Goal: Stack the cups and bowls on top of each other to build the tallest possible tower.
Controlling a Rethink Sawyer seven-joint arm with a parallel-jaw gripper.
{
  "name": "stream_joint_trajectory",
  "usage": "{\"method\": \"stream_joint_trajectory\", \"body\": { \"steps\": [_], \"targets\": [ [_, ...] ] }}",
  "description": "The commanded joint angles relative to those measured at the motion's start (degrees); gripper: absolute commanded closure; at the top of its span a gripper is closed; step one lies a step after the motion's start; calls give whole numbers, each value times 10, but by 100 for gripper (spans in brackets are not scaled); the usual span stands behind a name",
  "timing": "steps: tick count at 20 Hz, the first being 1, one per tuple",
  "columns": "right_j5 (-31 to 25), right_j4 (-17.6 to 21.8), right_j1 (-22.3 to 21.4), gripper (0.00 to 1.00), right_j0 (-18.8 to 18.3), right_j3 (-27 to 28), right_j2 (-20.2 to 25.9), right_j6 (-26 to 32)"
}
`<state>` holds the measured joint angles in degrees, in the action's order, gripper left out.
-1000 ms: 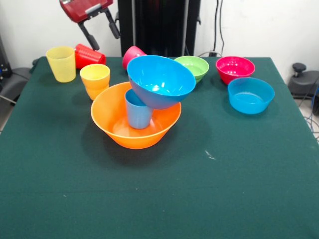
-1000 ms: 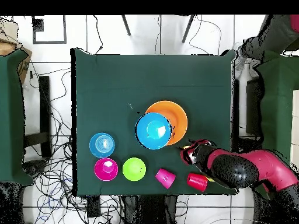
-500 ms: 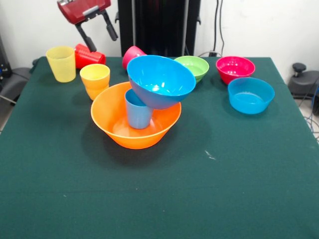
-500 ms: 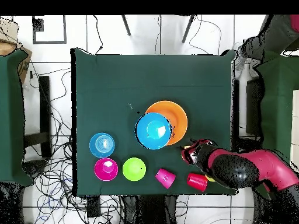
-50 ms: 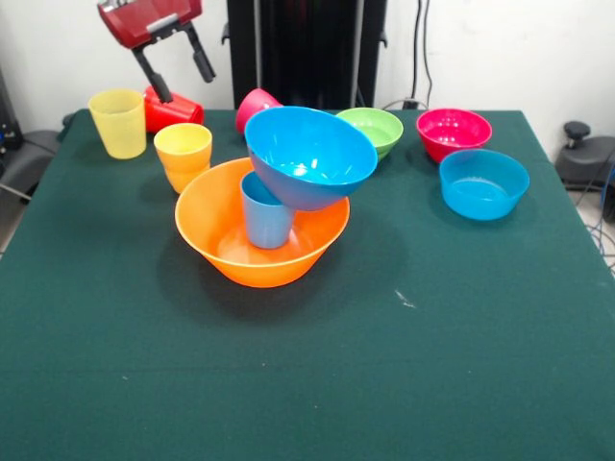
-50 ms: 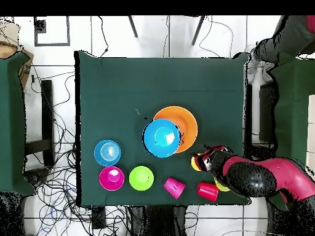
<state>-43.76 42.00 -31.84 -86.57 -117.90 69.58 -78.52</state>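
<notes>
End effector (image 5: 175,69) open, empty, above orange cup (image 5: 173,108) on counter (image 5: 384,365); big blue bowl (image 5: 309,156) tilted on light blue cup (image 5: 265,213) in orange bowl (image 5: 231,254).

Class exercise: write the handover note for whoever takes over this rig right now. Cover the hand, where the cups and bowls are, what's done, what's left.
Hand: open, empty, raised above the orange cup.
Tower: large orange bowl holds the light blue cup; the large blue bowl sits tilted on that cup.
Loose: yellow cup, orange cup, red cup and pink cup on their sides, green bowl, magenta bowl, small blue bowl.
Left: stack these; level the tilted bowl first.
</notes>
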Motion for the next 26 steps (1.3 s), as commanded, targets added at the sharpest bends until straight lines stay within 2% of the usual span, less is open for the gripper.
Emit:
{"method": "stream_joint_trajectory", "body": {
  "steps": [1,11,22,26],
  "targets": [
    [-61,54,26,0,6,32,-42,211],
    [-56,77,32,0,12,43,-62,215],
    [-75,123,49,0,41,77,-116,232],
    [-70,125,53,0,47,79,-124,227]
  ]
}}
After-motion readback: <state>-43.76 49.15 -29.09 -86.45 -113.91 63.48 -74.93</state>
